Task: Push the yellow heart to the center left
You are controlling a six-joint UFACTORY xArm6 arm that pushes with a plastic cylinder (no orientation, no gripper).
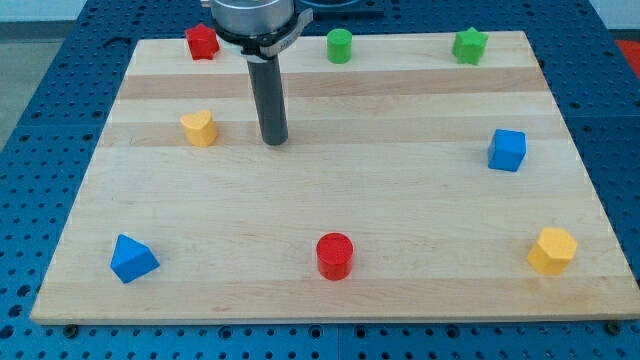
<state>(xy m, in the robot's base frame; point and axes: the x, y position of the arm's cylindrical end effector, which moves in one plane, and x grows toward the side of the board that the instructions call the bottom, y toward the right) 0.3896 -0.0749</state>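
The yellow heart (pixel 199 128) lies on the wooden board (pixel 330 190) in its upper left part. My tip (pixel 274 142) stands on the board a short way to the right of the heart, not touching it. The dark rod rises from the tip to the arm's mount at the view's top.
A red star-like block (pixel 202 42), a green cylinder (pixel 339 46) and a green star-like block (pixel 469 45) line the top edge. A blue cube (pixel 507 150) is at the right. A blue triangle (pixel 132 259), a red cylinder (pixel 335 256) and a yellow hexagon (pixel 552 250) sit along the bottom.
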